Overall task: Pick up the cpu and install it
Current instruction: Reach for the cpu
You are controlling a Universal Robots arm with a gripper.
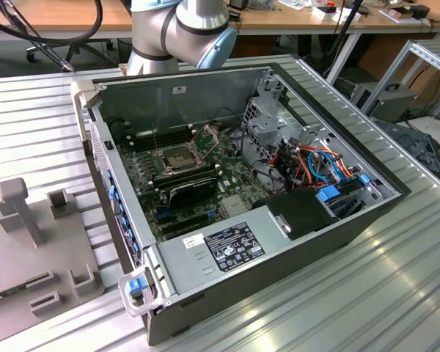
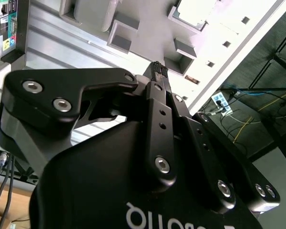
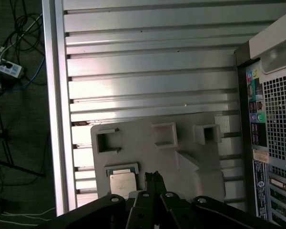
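In the first wrist view the tool (image 3: pixel 152 178) hides one edge of the cpu (image 3: pixel 122 184).

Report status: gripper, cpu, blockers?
Gripper shut, empty, over the fixture. Cpu in its fixture slot beside the gripper, not gripped. Nothing in the way.

Open computer case (image 1: pixel 176 95) lies on ribbed metal bench (image 1: pixel 367 293); grey fixture plate (image 1: pixel 59 242) at exterior view's left; cables (image 1: pixel 319 165) inside, possibly drive leads.
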